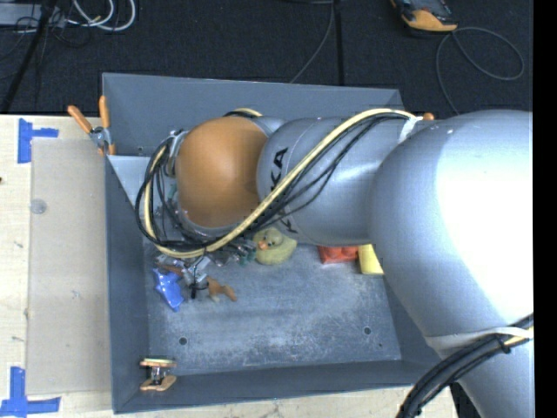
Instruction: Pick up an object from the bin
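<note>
Reaching in from the right, the silver arm (452,225) covers much of the upper right of the grey metal bin (287,325), its thick links lying across the bin's far half. Black and pale yellow cables (300,168) run along the arm and loop round the wrist. The rounded orange cover (218,172) on the wrist sits over the bin's upper left, near the back wall.

Below that cover the gripper (198,281) points down at the left part of the bin floor. It is small and dark against the cables, and whether it is spread or pressed together I cannot tell.

A yellow block (372,260) lies at mid-floor against the arm's lower edge, with a red-orange piece (338,253) just beside it on the left. Farther left, close under the wrist, sits a lumpy yellow-green thing (277,249) — perhaps a soft toy, though the arm half hides it.

Nearest the gripper are two small things: a blue piece (168,290) just to its left, lying slantwise, and a thin brown piece (223,293) just to its right. The gripper's tip comes down between these two — whether it touches either is not clear. The front half of the floor is mostly bare speckled grey, with a small brass-and-tan object in the front left corner.
</note>
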`<state>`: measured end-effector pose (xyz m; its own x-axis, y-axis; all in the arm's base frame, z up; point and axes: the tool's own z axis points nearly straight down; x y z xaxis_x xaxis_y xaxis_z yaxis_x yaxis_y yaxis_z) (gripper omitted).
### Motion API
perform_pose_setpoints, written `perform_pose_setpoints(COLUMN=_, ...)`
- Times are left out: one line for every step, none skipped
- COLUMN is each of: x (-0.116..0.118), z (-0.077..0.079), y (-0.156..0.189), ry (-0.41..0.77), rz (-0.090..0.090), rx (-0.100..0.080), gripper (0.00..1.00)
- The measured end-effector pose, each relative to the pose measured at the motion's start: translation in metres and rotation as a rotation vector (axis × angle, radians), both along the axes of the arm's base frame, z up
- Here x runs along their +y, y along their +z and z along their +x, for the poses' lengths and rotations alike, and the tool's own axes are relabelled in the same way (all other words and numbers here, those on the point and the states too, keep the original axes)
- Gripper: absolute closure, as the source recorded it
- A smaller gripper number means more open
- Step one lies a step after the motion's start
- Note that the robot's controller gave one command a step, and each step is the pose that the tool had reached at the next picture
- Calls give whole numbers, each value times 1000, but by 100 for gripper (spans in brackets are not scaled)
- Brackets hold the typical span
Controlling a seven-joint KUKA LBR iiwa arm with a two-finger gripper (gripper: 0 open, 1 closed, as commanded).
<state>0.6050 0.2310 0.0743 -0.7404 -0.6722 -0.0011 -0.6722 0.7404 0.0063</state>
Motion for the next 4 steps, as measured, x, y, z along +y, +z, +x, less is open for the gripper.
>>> perform_pose_setpoints(x=0, z=-1, y=3, ry=0, rz=-1, rx=3, gripper=100)
perform_pose_setpoints(x=-2, z=-4, y=22, ry=1, rz=-6, rx=11, gripper=100)
perform_pose_setpoints(x=-1, z=-3, y=47, ry=0, rz=-4, rx=8, gripper=100)
perform_pose_setpoints(x=-1, z=-2, y=69, ry=-1, rz=-3, rx=5, gripper=100)
